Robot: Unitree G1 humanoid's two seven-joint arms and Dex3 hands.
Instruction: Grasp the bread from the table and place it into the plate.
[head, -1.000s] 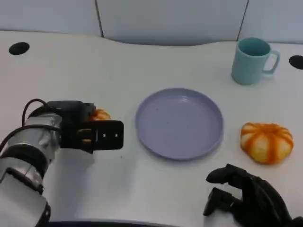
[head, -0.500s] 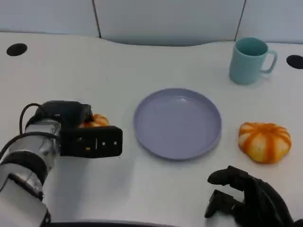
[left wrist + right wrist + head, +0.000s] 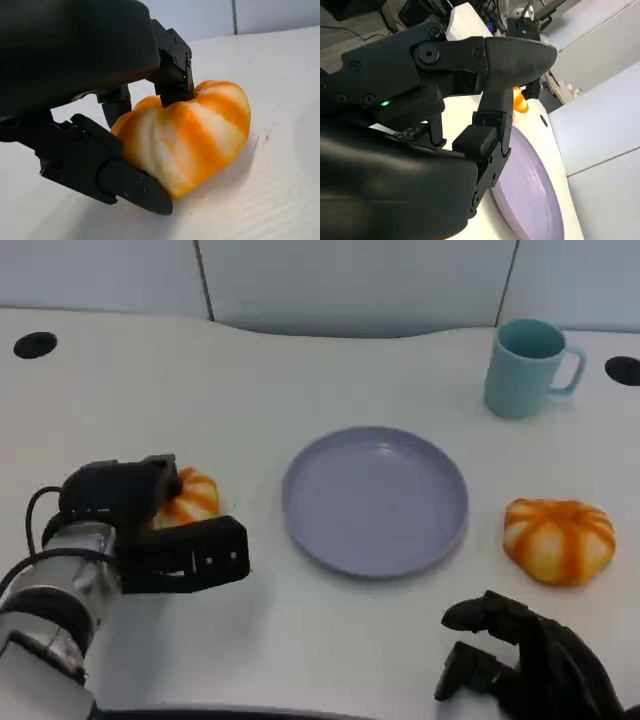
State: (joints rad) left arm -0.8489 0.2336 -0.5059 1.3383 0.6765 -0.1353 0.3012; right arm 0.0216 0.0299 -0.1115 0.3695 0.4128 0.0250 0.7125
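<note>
Bread [image 3: 190, 140], on table [image 3: 250, 380]: clasped between left hand [image 3: 165, 530] fingers; grip to be firmed before lifting toward plate [image 3: 375, 500]; right hand [image 3: 530, 660] curled, empty.

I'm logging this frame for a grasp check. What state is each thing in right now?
Left hand: fingers closed around the left bread.
Left bread: gripped, resting on the table.
Right bread: untouched, on the table beside the plate.
Plate: empty, flat on the table.
Mug: upright.
Right hand: holds nothing, fingers curled.
</note>
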